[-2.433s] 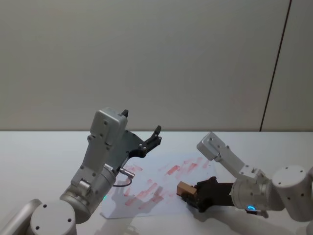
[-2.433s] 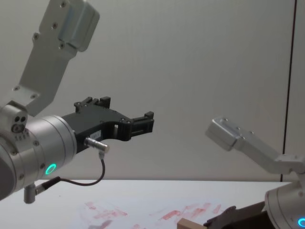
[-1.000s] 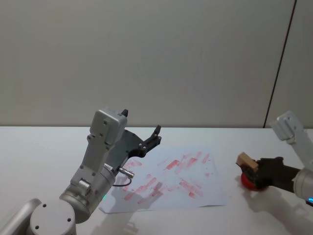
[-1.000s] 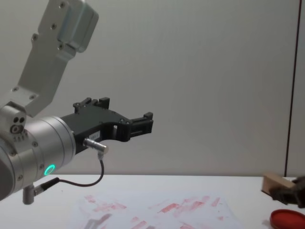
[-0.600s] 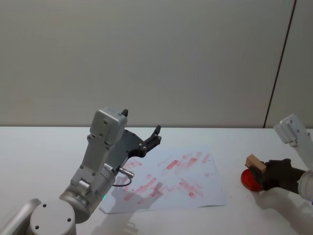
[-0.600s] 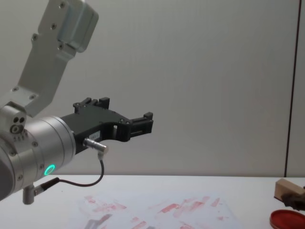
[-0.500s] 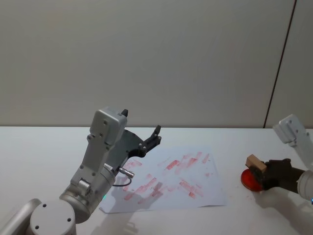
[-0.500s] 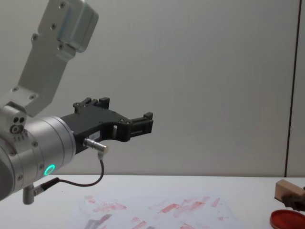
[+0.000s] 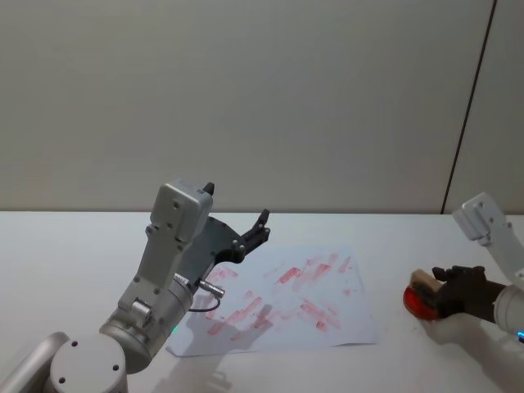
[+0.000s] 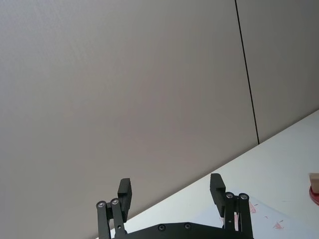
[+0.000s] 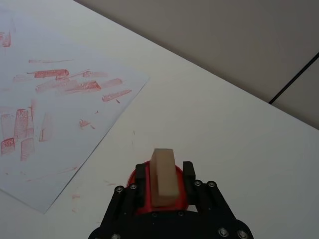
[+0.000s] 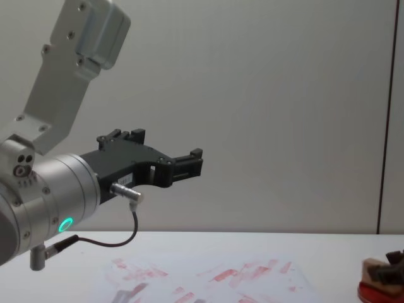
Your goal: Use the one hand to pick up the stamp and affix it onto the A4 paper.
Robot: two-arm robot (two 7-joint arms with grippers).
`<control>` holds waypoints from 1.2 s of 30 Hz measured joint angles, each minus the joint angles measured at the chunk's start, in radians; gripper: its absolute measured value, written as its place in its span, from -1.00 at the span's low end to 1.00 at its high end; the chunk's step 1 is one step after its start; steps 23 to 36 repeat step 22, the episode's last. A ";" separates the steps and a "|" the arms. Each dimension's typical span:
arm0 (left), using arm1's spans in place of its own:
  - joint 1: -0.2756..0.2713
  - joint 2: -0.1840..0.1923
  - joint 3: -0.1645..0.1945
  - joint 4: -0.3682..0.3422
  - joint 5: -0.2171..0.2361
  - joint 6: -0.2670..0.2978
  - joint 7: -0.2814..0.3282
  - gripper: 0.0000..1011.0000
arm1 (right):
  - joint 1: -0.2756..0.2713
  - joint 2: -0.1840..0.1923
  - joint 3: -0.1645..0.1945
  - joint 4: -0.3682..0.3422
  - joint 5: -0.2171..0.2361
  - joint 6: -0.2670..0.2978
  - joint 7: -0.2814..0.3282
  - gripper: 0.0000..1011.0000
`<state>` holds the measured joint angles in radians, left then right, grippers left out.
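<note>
Right fingers: you have the right gripper (image 11: 164,172) opening around the stamp (image 11: 163,177), one black finger just off each long side of the wooden block, seen plainly from the right wrist.

Stamp: it stands between those fingers with its lower end down on the red ink pad (image 11: 137,185). In the head view you see the stamp (image 9: 426,281) as a pale sliver atop the ink pad (image 9: 417,302), at the right of the bench, well apart from the paper.

Right gripper, other views: in the head view it (image 9: 438,282) reaches in from the right edge; in the chest view the stamp (image 12: 372,267) and the ink pad (image 12: 379,291) sit at the lower right corner, with the gripper (image 12: 386,265) cut by the picture's edge.

Hard to tell: the stamp's inked face is hidden against the pad, and most of the pad lies under the gripper in the right wrist view.

Left fingers: your left gripper (image 10: 171,191) is spread wide with nothing between its two black fingers. In the head view it (image 9: 260,227) hangs raised over the paper's left part; in the chest view it (image 12: 191,162) points rightward well above the bench.

A4 paper: the A4 paper (image 9: 334,323) lies flat on the white bench (image 9: 74,246), mid-bench, covered in smudged red prints, its near left corner hidden behind the left arm. The chest view shows the paper (image 12: 189,278) edge-on and low.
</note>
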<state>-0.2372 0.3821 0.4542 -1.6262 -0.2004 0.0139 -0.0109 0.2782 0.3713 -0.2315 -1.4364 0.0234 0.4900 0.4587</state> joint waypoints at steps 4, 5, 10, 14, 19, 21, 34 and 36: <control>0.000 0.000 0.000 0.000 0.000 0.000 0.000 0.98 | 0.002 -0.001 -0.001 0.004 -0.001 0.000 -0.001 0.06; 0.000 0.000 0.000 0.000 0.000 0.000 0.000 0.98 | 0.003 -0.002 -0.002 0.006 -0.002 0.001 -0.002 0.12; 0.000 0.000 0.000 0.000 0.000 0.000 0.000 0.98 | 0.005 -0.003 -0.002 0.010 -0.004 0.001 -0.003 0.46; 0.000 0.000 0.000 0.000 0.000 0.000 0.000 0.98 | 0.006 -0.004 -0.003 0.012 -0.005 0.001 -0.003 0.71; 0.000 0.000 0.000 0.000 0.000 0.000 0.000 0.98 | 0.007 -0.004 -0.003 0.014 -0.005 0.002 -0.004 0.93; 0.000 0.000 0.000 0.000 0.000 0.000 0.000 0.98 | 0.007 -0.004 -0.004 0.014 -0.005 0.002 -0.004 0.98; 0.000 0.000 0.000 0.000 0.000 0.000 0.000 0.98 | 0.007 -0.005 -0.004 0.014 -0.005 0.002 -0.004 0.98; 0.000 0.000 0.000 0.000 0.000 0.000 0.000 0.98 | 0.007 -0.005 -0.004 0.014 -0.005 0.002 -0.004 0.98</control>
